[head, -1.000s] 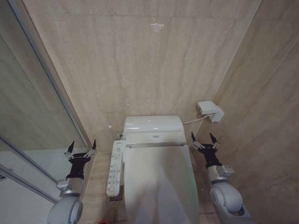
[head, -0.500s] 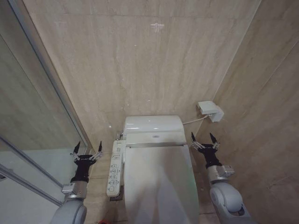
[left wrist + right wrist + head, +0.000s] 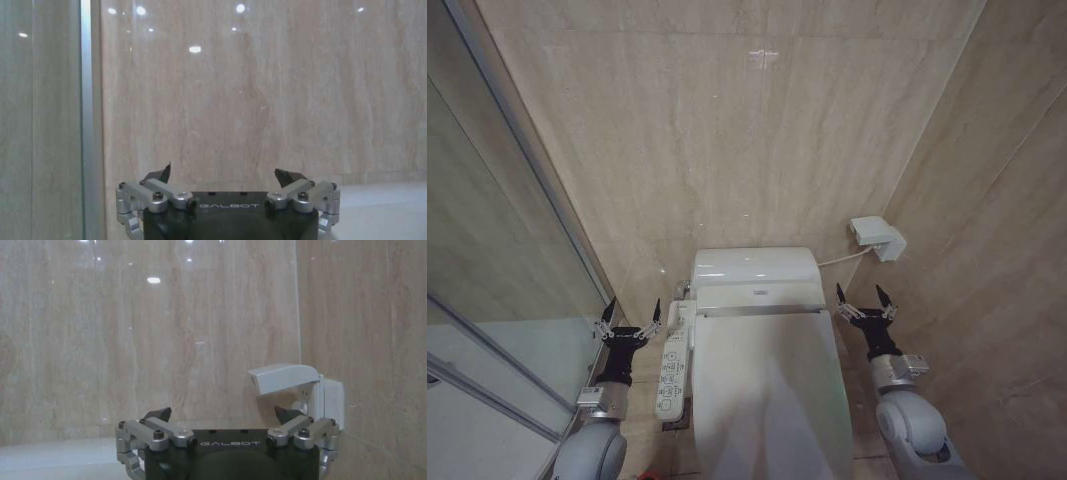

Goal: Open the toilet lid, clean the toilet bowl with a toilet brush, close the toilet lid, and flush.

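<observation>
The glossy white toilet lid (image 3: pixel 767 390) lies closed over the toilet bowl in the lower middle of the head view. My left gripper (image 3: pixel 632 313) stands open, fingers pointing up, just left of the toilet's side control panel (image 3: pixel 673 358). My right gripper (image 3: pixel 859 297) is open too, raised beside the lid's right rear corner. Neither holds anything. The left wrist view has the left gripper (image 3: pixel 227 175) open before the tiled wall; in the right wrist view the right gripper (image 3: pixel 225 413) is open facing the wall box. The toilet brush is just visible at the bottom edge of the head view, left of the toilet.
The white tank cover (image 3: pixel 754 268) sits behind the lid against the beige tiled wall. A white wall box (image 3: pixel 877 238) (image 3: pixel 293 385) with a cord hangs on the right wall. A glass shower partition (image 3: pixel 517 250) with a metal frame (image 3: pixel 90 115) bounds the left side.
My left gripper has moved right, from near the glass partition toward the toilet's control panel. The right gripper and the lid have not moved.
</observation>
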Tool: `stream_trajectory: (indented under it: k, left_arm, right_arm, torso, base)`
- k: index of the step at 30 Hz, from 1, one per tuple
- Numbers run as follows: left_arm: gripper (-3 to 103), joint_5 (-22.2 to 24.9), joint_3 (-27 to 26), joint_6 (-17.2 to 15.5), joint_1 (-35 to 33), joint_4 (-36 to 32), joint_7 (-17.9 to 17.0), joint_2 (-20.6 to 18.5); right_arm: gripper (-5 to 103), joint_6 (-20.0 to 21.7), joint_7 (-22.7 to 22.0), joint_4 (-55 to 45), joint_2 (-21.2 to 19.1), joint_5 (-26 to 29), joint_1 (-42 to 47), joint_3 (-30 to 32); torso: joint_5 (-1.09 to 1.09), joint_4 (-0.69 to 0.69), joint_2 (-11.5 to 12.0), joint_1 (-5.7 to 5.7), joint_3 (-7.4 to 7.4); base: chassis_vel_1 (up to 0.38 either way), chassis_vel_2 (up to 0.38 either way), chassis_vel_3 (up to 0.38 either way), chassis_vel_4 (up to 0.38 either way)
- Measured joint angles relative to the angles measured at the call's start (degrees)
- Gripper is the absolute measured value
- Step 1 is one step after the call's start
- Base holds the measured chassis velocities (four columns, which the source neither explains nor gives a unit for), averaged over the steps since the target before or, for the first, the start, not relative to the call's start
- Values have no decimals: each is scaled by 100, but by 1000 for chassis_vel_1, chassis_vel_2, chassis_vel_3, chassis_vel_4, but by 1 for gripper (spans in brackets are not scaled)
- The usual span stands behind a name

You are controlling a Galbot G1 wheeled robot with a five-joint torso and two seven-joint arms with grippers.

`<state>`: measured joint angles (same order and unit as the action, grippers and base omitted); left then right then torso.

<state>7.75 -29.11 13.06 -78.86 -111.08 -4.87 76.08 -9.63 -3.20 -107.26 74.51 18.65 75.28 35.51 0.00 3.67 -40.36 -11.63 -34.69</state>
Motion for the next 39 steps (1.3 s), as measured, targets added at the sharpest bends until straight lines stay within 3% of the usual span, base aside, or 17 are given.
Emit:
stream_trajectory:
  k: [24,39]
  left_arm:
    - [100,-8,-16,-35,4,23,-15,-14]
    - [100,-6,-17,-35,4,26,-16,-14]
  right_arm:
    - [100,0,0,0,0,0,0,0]
    - [100,0,0,0,0,0,0,0]
  torso:
    - [0,0,0,-1,-1]
    - [0,0,0,1,1]
  base:
    - [2,-5,-5,3]
    - [191,-176,-177,176]
